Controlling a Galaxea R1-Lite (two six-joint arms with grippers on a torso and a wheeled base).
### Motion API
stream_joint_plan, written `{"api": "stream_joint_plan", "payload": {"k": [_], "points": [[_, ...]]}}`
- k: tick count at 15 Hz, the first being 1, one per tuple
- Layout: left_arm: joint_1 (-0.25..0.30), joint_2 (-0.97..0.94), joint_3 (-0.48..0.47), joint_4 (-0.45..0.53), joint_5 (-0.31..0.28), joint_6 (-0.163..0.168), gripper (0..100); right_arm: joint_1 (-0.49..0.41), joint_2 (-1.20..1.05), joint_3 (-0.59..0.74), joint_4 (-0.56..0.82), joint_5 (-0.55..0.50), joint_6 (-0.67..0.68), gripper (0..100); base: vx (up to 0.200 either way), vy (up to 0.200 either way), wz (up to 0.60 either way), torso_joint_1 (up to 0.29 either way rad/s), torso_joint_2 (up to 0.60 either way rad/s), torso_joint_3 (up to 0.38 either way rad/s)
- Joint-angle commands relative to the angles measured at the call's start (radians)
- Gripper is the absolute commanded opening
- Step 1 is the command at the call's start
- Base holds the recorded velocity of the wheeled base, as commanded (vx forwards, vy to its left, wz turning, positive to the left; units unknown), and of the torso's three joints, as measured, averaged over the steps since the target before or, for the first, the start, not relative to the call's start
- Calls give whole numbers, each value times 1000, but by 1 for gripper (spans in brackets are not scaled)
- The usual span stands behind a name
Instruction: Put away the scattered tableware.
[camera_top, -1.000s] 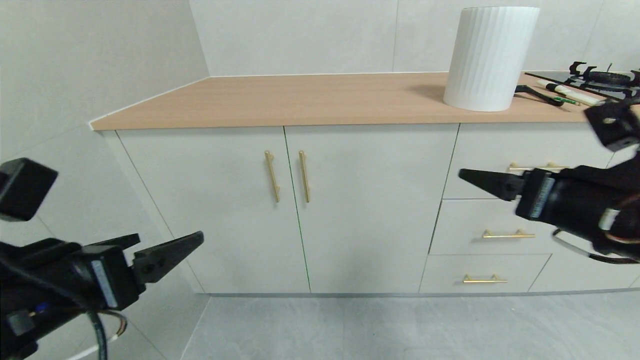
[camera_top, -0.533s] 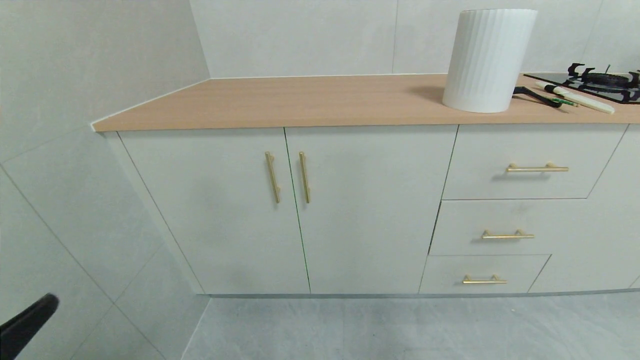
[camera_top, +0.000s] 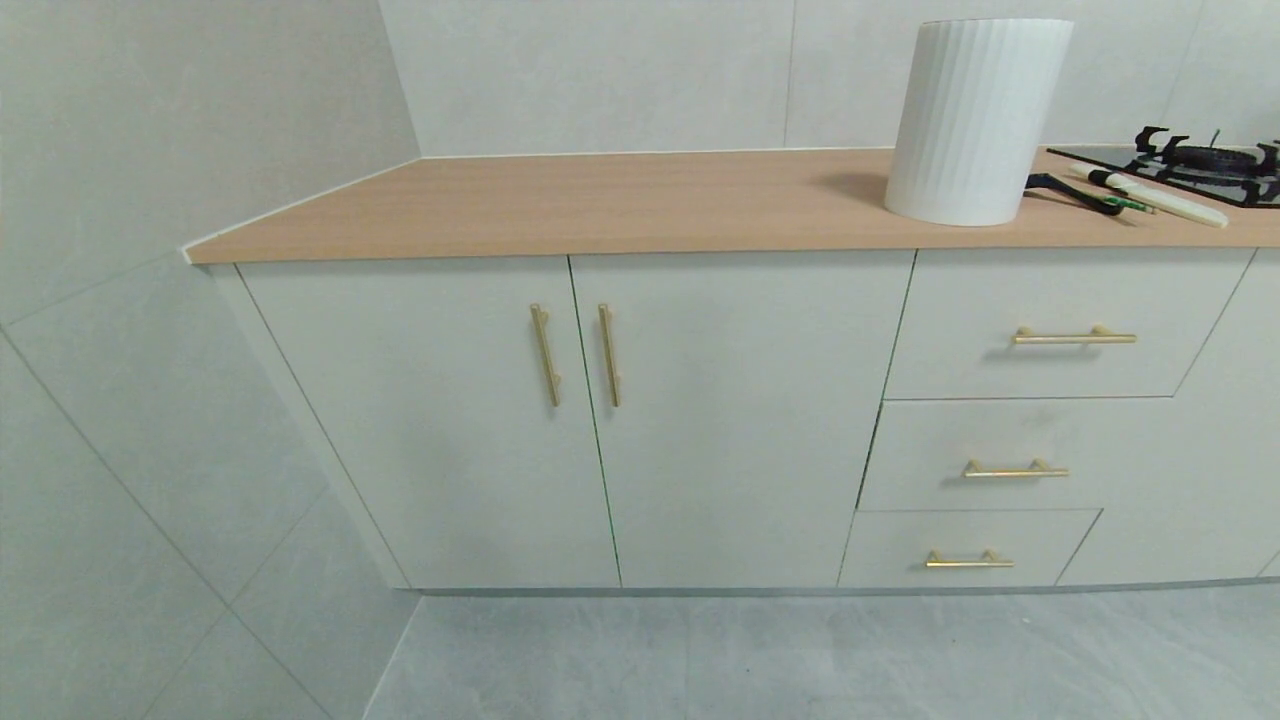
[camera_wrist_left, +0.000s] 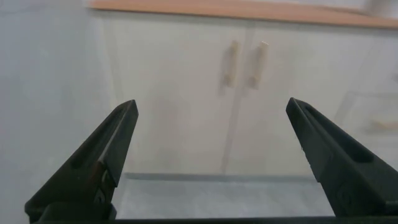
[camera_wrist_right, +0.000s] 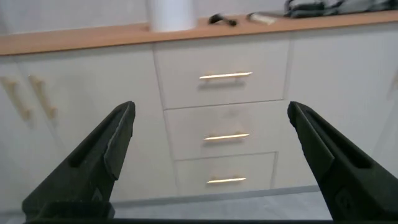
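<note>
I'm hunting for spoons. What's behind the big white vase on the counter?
A black handle pokes out from behind the vase, toward the stove. The vase hides its other end and whatever else lies there.

The left gripper (camera_wrist_left: 210, 106) has matte black fingers (camera_wrist_left: 93, 168), long tapering wedges. The right gripper (camera_wrist_right: 210, 107) looks the same.

The head camera looks from high up, forward and down, at the tabletop (camera_top: 600, 200), the two doors (camera_top: 430, 420) and the drawers (camera_top: 1040, 290), from a little way back. The left wrist camera sits low and faces the same doors (camera_wrist_left: 174, 93). The right wrist camera sits low and faces the same drawers (camera_wrist_right: 224, 93).
</note>
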Motion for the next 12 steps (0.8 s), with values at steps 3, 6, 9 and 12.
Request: {"api": "stream_joint_plan", "payload": {"k": [3,6,9,12], "points": [[113,-115,21,16,-48,19,100,-72,-100,25,5,16,-8,100,0,0,0,0,0,0],[116,-121,119,15,-23,23,100,-72,-100,181,-13,21,-8,100,0,0,0,0,0,0],[116,-121,235,4,-43,32,100,-72,-100,364,-142,34,-10,100,0,0,0,0,0,0],[116,-121,378,-109,-146,63,100,-72,-100,447,-184,82,-35,100,0,0,0,0,0,0]]}}
